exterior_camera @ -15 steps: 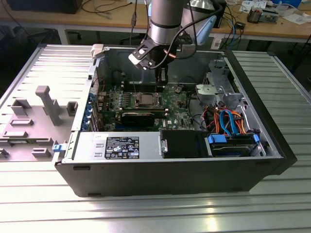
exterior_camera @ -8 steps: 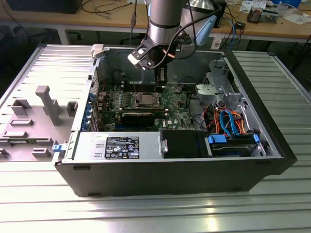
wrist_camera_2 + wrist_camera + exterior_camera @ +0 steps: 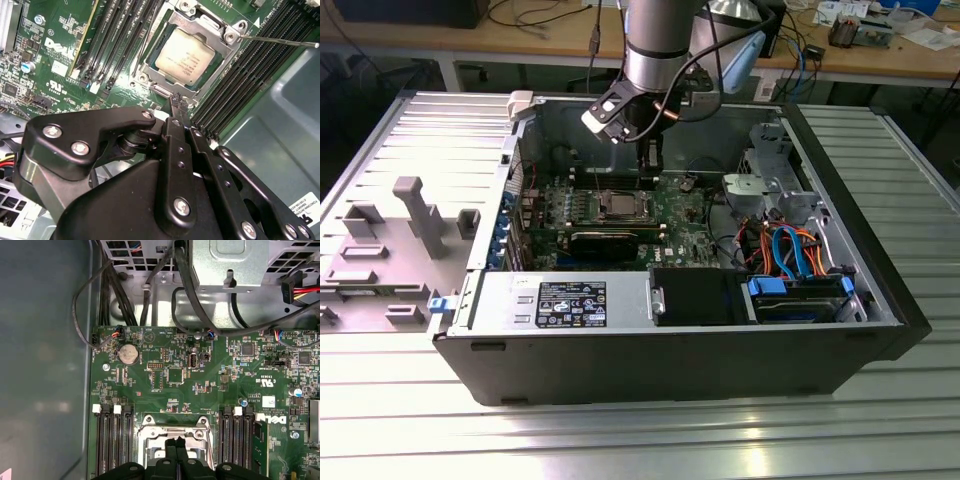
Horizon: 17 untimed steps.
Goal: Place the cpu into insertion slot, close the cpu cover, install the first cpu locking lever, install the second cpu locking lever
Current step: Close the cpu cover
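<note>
Silvery cpu (image 3: 186,54) sits in insertion slot (image 3: 214,65), cpu cover (image 3: 159,42) down over it, just ahead of gripper (image 3: 176,101). Jaws pinched together, empty. Locking lever (image 3: 280,41) beyond looks unlatched: push w/ closed tips, slow, no side-slip.

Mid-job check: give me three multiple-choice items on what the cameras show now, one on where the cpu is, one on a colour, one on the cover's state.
1. Where does the cpu lie?
A) in the insertion slot
B) on the drive cage
C) outside the case

2. The circuit board is:
A) blue
B) green
C) red

3. The cpu cover is:
A) standing upright
B) lying down around the chip
C) taken off

Answers:
1 A: the silvery chip sits in the socket between the memory slots.
2 B: the board is green in every view.
3 B: the frame lies flat, with the chip showing through its window.
</note>
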Each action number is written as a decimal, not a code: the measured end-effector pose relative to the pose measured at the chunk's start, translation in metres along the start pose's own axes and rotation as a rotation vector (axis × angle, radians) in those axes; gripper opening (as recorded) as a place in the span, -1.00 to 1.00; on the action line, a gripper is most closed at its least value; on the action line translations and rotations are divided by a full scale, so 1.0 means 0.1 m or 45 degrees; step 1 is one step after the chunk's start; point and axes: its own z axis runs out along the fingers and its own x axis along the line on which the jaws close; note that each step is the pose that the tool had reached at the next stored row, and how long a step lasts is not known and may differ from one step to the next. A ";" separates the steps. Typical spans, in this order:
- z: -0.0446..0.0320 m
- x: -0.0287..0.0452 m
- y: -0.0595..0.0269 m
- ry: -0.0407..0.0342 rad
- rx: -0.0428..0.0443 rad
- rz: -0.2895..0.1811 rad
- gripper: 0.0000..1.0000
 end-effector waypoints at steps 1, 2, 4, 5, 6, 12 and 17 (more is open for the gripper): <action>0.000 0.000 -0.002 -0.0001 0.000 0.000 -0.79; 0.000 0.000 -0.003 0.0000 0.000 0.000 -0.79; 0.000 0.000 -0.008 -0.0001 0.000 0.000 -0.79; 0.000 0.000 -0.009 0.0000 0.000 0.000 -0.79; 0.000 0.001 -0.025 0.0000 0.000 0.000 -0.79; 0.000 0.002 -0.052 -0.0001 0.000 0.000 -0.79; -0.001 0.002 -0.060 -0.0001 0.000 0.000 -0.79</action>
